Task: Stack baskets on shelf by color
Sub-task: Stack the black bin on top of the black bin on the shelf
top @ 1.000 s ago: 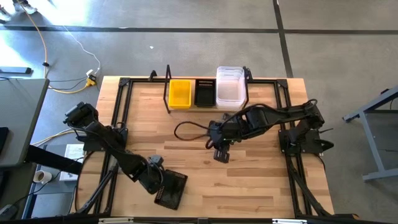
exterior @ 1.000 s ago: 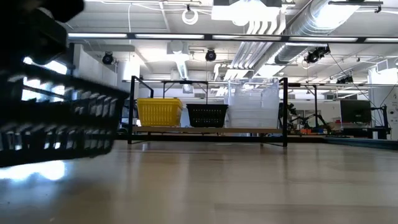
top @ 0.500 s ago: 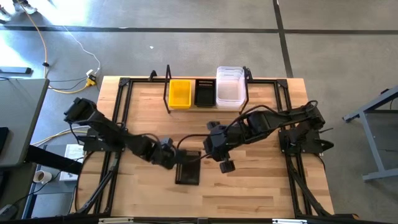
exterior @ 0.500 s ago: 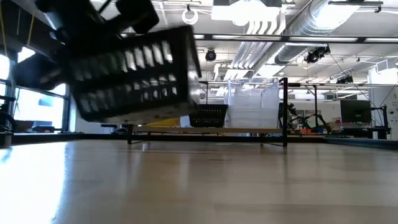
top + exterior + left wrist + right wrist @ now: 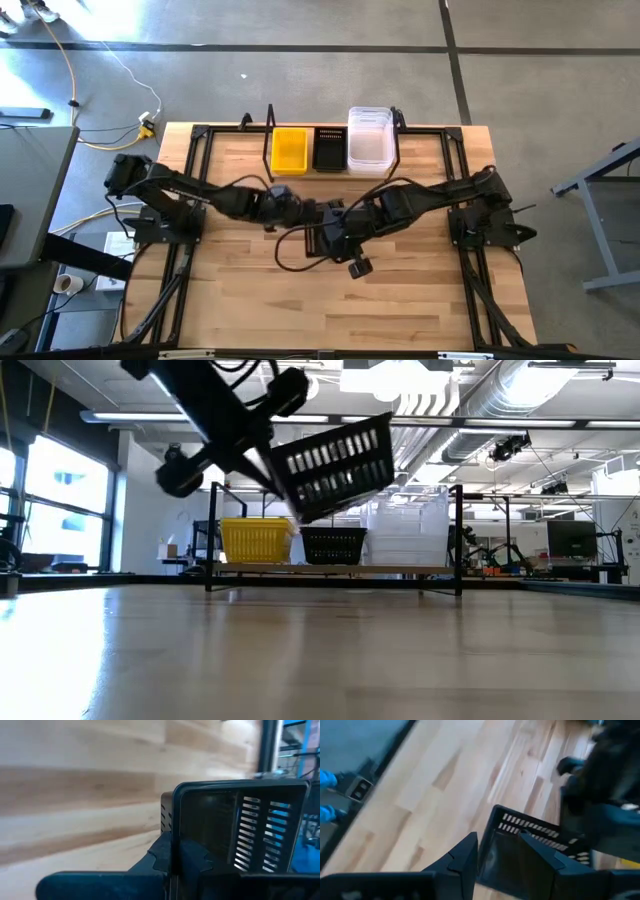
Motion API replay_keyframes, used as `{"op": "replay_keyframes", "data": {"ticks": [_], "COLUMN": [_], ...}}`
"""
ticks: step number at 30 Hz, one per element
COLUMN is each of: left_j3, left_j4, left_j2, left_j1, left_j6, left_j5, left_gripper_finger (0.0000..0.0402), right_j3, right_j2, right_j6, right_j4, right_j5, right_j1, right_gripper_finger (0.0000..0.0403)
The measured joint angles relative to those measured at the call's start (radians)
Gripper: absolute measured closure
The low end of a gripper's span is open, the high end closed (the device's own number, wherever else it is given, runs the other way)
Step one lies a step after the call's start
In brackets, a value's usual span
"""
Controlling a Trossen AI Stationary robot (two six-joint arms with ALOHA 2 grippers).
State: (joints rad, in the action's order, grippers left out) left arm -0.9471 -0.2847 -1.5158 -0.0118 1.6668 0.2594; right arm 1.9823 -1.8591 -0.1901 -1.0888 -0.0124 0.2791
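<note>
Light wooden tabletop (image 5: 400,300), mid-table: left gripper (image 5: 300,212) clamped tight on the rim of a black perforated plastic basket (image 5: 335,465), held tilted in the air before the black-framed wooden shelf (image 5: 330,570). Right gripper (image 5: 502,852) alongside, fingers part open above the basket, not gripping. Yellow basket (image 5: 290,149), black basket (image 5: 329,148), clear bins (image 5: 369,141) sit on shelf.

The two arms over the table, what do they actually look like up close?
Both are dark, nearly black jointed arms on black bases at the table's sides. The left arm and the right arm are chains of chunky segments, and a thin black cable loops beneath them. The left gripper and the right gripper each end in two flat, angular dark fingers.
</note>
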Motion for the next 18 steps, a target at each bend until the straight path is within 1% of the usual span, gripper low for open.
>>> {"op": "replay_keyframes", "data": {"ticks": [4,10,15,18], "left_j3": [-0.045,-0.101,-0.133,-0.154], "left_j4": [-0.002,-0.008,-0.015,-0.018], "left_j2": [0.000,0.000,0.000,0.000], "left_j1": [0.060,0.115,0.143,0.156], "left_j6": [-0.061,-0.123,-0.165,-0.191], "left_j5": [-0.024,-0.048,-0.075,-0.093], "left_gripper_finger": [0.0396,0.0396,0.0397,0.0397], "right_j3": [0.000,0.000,0.000,0.000], "right_j2": [-0.035,-0.082,-0.105,-0.115], "right_j6": [-0.003,-0.020,-0.023,-0.020], "right_j4": [-0.040,-0.086,-0.123,-0.165], "right_j5": [-0.005,-0.015,-0.082,-0.085], "right_j1": [-0.017,-0.037,-0.048,-0.055], "right_gripper_finger": [0.0279,0.0279,0.0279,0.0279]}}
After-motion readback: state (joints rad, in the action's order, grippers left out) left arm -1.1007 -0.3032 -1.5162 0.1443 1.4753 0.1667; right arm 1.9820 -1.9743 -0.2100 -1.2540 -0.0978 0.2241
